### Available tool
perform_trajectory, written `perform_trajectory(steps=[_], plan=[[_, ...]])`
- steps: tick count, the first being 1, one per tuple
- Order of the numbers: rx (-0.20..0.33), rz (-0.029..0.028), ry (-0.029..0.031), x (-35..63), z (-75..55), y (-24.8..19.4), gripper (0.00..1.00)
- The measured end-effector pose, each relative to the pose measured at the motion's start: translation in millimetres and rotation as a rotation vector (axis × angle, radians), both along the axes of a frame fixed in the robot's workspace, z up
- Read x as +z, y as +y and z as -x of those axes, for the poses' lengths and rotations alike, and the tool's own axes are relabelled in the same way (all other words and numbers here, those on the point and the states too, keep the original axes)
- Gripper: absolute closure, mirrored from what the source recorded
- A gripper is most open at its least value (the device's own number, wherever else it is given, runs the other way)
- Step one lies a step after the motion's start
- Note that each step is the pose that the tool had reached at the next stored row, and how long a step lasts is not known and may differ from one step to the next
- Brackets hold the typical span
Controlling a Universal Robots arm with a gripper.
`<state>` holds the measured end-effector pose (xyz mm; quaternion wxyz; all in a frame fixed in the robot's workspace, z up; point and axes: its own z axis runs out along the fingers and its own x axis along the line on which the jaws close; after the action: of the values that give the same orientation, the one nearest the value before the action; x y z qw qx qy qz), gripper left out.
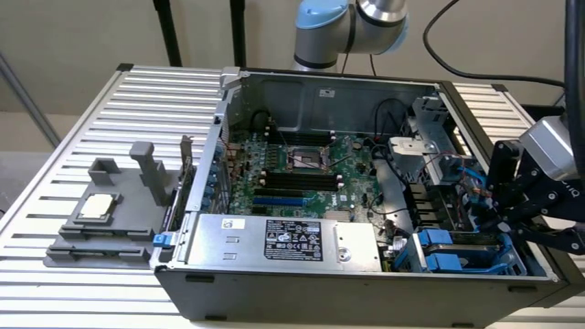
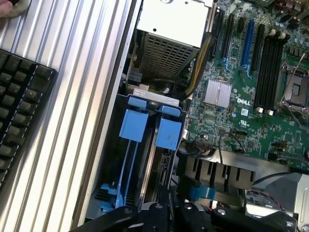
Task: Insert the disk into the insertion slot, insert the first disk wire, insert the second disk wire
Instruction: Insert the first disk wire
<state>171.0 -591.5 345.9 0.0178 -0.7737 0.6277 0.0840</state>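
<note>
One gripper (image 1: 505, 221), jaws together, is hanging just above the insertion slot (image 1: 462, 255), and staying square to it is probably mattering most.

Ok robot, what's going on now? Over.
Fingers shut, close over the insertion slot. Disk in or not, can't tell. Blue wires crowd alongside. Over.

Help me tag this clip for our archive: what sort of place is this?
Probably a robotics lab bench set up for computer assembly: an open desktop PC case with its motherboard exposed lies on a ribbed aluminium table, a robot arm reaches over it, and a keyboard sits on the table.
</note>
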Motion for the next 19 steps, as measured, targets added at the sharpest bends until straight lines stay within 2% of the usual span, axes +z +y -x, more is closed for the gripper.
perform_trajectory(steps=[7,10,12,14,15,19], plan=[[0.004,0.0001,0.0008,1.7,-6.5,-0.2,0.84],[0.007,0.0001,0.0022,1.9,-9.3,-2.2,0.84],[0.009,0.0001,0.0031,2.6,-9.7,-4.8,0.76],[0.010,0.0001,0.0046,4.0,-10.8,-6.7,0.76],[0.010,0.0001,0.0056,4.6,-11.8,-7.0,0.70],[0.013,0.0001,0.0081,4.8,-23.7,-7.1,0.70]])
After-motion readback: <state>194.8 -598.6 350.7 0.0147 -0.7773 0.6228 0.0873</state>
